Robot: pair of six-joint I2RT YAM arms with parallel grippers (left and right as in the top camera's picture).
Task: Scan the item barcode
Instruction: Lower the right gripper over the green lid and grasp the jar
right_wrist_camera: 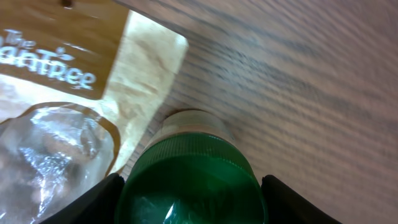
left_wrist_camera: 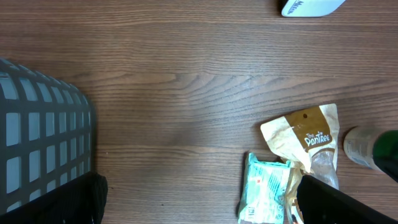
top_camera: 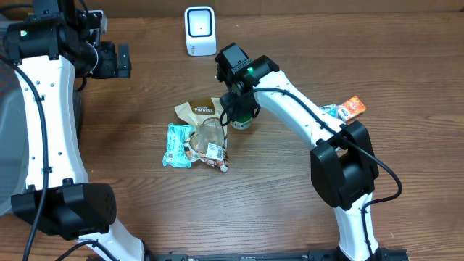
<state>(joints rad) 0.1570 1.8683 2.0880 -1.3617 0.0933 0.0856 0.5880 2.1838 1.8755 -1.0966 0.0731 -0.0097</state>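
Observation:
A small bottle with a green cap [right_wrist_camera: 189, 180] stands upright on the wooden table beside a brown pouch [right_wrist_camera: 62, 68]. My right gripper [right_wrist_camera: 191, 199] comes down over it, one finger pressed against each side of the cap. In the overhead view the bottle [top_camera: 243, 122] is mostly hidden under the right gripper [top_camera: 243, 109]. The white barcode scanner [top_camera: 200, 30] stands at the back centre. My left gripper [top_camera: 123, 61] hovers at the back left, open and empty. The left wrist view shows the bottle [left_wrist_camera: 373, 149] at the right edge.
A brown pouch [top_camera: 197, 110] with a clear window and a teal packet [top_camera: 177, 145] lie together left of the bottle. Orange and blue packets [top_camera: 353, 107] lie at the right behind the right arm. A grey basket [left_wrist_camera: 37, 137] sits at the left.

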